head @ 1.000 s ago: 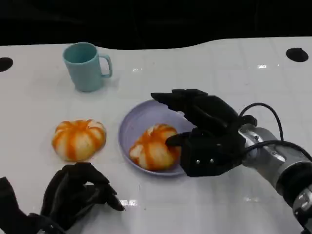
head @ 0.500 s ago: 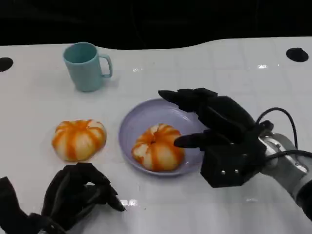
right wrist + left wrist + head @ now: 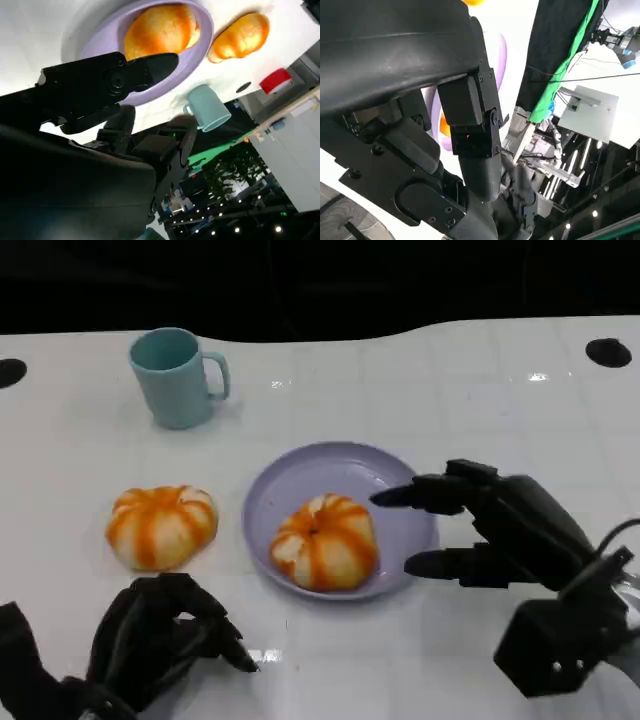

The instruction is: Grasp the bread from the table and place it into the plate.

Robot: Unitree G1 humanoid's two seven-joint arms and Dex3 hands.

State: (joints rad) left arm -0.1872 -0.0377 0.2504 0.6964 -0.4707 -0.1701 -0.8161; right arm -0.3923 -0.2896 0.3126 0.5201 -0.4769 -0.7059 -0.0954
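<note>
**Entry: white table, one bun plated, one bun loose**

Surface: a glossy white table (image 3: 480, 400) against a dark backdrop. You have four items on it.

1. Plate (image 3: 300, 472), lilac, round, at centre. Contents: one orange-striped bread (image 3: 325, 541), sitting toward its near edge. The right wrist view shows the same bun inside the rim.
2. Second bread (image 3: 161, 525), same make, on the bare table just beside the plate on the robot's left, apart from the rim.
3. Mug (image 3: 175, 376), pale teal, upright, handle toward the plate, well back from both buns.
4. Hands. Your right hand (image 3: 500, 530) hovers at the plate's right edge, fingers spread and pointing at the plated bun, holding nothing and touching nothing. Your left hand (image 3: 160, 640) rests low at the near edge with its fingers curled in on nothing.

Relation to note: the loose bun lies directly beyond the left hand and slightly to its left, with the plate between it and the right hand. The left hand is plainly nearer. The bun is round, so no long axis dictates your approach. Judged from this layout, if the second bun is wanted, reach forward with the left.
</note>
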